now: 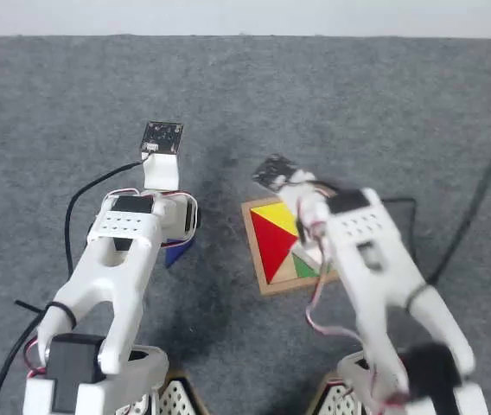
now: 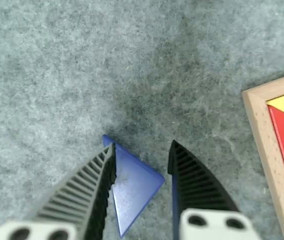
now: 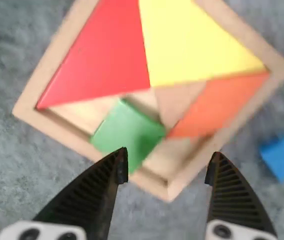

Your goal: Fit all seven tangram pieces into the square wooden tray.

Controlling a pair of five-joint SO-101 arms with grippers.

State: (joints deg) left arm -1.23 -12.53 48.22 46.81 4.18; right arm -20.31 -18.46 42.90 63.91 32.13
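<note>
The left gripper hangs low over the grey carpet, jaws part open either side of a blue triangle lying near the square wooden tray. The right gripper, wide open and empty, hovers above a tray corner (red triangle, yellow triangle, orange piece and green piece lie inside)

A grey felt surface runs back to a pale wall.
</note>
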